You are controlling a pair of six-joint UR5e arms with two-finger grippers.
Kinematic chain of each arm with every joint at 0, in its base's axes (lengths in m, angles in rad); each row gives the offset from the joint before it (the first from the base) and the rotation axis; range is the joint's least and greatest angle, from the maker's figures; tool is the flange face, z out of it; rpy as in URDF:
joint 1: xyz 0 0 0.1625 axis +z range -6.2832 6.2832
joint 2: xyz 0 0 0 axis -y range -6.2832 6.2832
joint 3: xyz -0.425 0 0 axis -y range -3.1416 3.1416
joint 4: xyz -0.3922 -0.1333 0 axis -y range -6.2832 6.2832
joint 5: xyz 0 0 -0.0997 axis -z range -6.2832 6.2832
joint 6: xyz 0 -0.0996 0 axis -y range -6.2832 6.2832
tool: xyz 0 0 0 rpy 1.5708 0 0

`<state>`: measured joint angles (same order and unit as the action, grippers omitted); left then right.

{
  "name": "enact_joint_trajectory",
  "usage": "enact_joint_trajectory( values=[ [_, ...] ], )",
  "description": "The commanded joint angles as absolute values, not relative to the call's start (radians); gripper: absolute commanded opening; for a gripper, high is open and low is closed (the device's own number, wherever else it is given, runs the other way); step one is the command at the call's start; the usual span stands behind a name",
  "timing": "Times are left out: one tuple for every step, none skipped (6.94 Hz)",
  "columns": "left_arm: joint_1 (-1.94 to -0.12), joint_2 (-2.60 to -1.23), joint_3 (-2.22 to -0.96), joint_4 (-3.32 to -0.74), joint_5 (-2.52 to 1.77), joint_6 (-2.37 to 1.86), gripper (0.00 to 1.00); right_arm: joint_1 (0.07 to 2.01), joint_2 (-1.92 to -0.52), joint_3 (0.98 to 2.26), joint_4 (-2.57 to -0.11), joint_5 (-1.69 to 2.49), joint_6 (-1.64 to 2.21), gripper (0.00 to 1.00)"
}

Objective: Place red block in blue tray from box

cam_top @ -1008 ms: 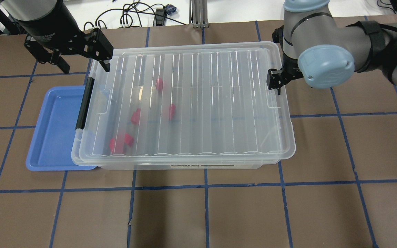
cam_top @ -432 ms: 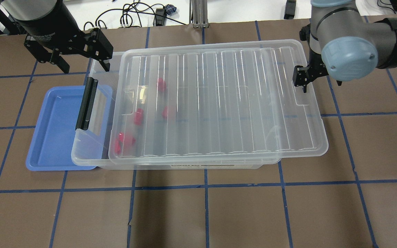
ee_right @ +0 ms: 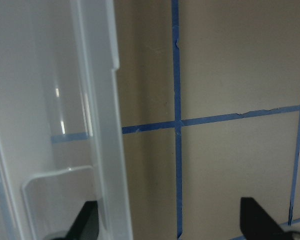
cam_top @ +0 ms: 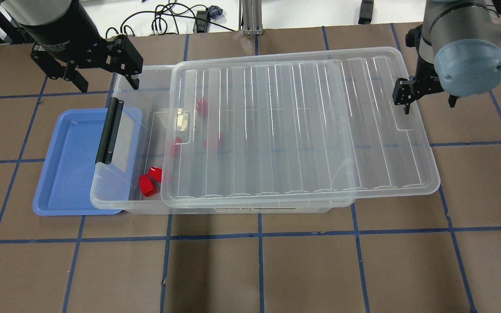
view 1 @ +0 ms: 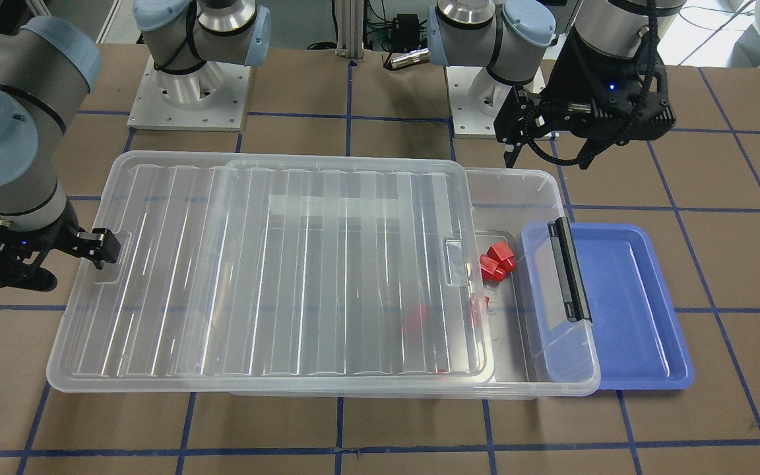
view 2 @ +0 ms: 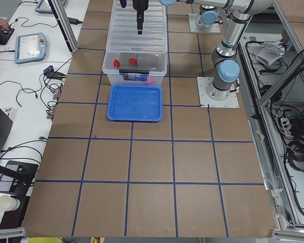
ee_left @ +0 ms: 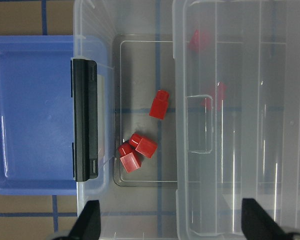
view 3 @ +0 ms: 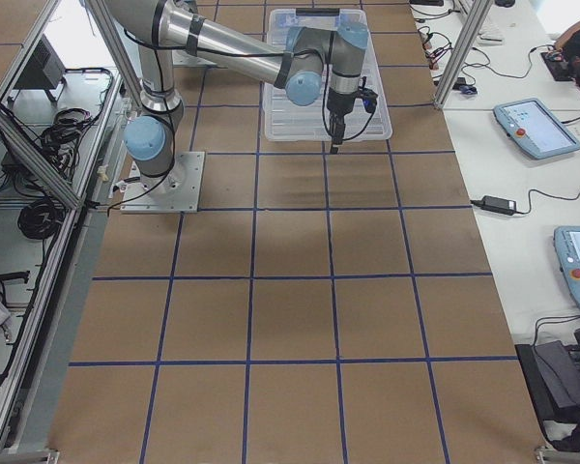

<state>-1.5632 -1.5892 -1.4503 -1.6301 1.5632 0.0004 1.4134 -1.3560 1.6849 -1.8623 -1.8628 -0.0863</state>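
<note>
The clear box (cam_top: 115,191) stands mid-table with its ribbed lid (cam_top: 298,130) slid off toward my right, leaving the left end uncovered. Two red blocks (cam_top: 150,180) lie uncovered near the front left corner. Another red block (cam_top: 174,148) is at the lid's edge, and two more (cam_top: 202,106) show through the lid. My left gripper (cam_top: 105,80) is open and empty above the box's far left corner. My right gripper (cam_top: 426,102) is open, with one finger (view 1: 99,244) hooked in the lid's end recess. The blue tray (cam_top: 72,161) lies empty at the box's left end.
The box's black latch handle (cam_top: 109,130) hangs over the tray's right rim. In the left wrist view three red blocks (ee_left: 140,145) lie uncovered near the handle (ee_left: 85,120). Blue tape lines cross the brown table (cam_top: 259,269).
The right gripper has moved right and dragged the lid with it, uncovering the box's left end and two red blocks. The left gripper has not moved.
</note>
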Motion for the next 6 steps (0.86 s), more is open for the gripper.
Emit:
enact_joint_trajectory(
  values=[
    [-1.562, -1.588, -1.451, -1.631, 1.562, -0.003, 1.00, 1.373, -1.359, 1.678, -1.858, -1.861, -0.110, 1.00],
    [-1.560, -1.589, -1.450, -1.631, 1.562, -0.005, 1.00, 1.359, -1.359, 1.675, -1.858, -1.862, -0.120, 1.00],
    [-1.560, -1.589, -1.451, -1.631, 1.562, -0.003, 1.00, 1.327, -1.359, 1.674, -1.859, -1.862, -0.150, 1.00],
    [-1.562, -1.591, -1.450, -1.631, 1.562, -0.003, 1.00, 1.300, -1.361, 1.674, -1.859, -1.856, -0.176, 1.00],
    [-1.563, -1.594, -1.445, -1.629, 1.562, 0.003, 1.00, 1.293, -1.361, 1.669, -1.859, -1.853, -0.176, 1.00],
    [-1.563, -1.601, -1.445, -1.632, 1.560, 0.006, 1.00, 1.295, -1.362, 1.667, -1.858, -1.850, -0.175, 1.00]
  ],
)
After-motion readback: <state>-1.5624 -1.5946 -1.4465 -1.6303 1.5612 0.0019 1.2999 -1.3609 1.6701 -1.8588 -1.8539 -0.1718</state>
